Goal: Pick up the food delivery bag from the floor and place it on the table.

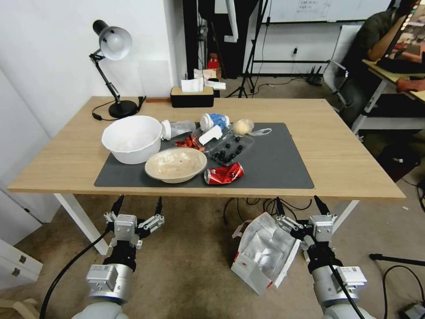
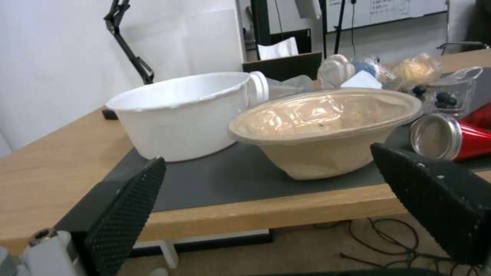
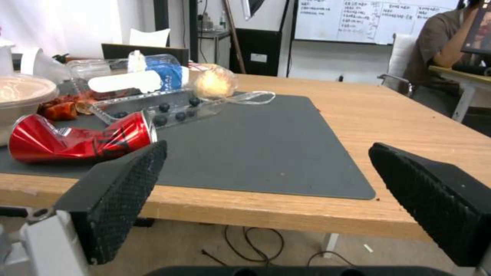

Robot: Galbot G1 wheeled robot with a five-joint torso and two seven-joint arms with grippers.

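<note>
The food delivery bag [image 1: 264, 252] lies on the floor [image 1: 186, 266] just in front of the table's [image 1: 354, 150] near edge, foil lining showing, so nothing of the lift or placement is done. The right tool [image 1: 299, 208] hangs released close beside the bag's right side, and the left tool [image 1: 137, 208] hangs released well to the left. The grasp, lift and set-down are all left to do; the dark grey mat's [image 3: 266, 145] right half looks free.

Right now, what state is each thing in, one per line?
Food delivery bag: on the floor, open, foil lining showing, not gripped.
Left claw: open, empty, below the table edge.
Right claw: open, beside the bag.
Red can: crushed, on its side.
White bowl: upright.
Desk lamp: upright.
</note>
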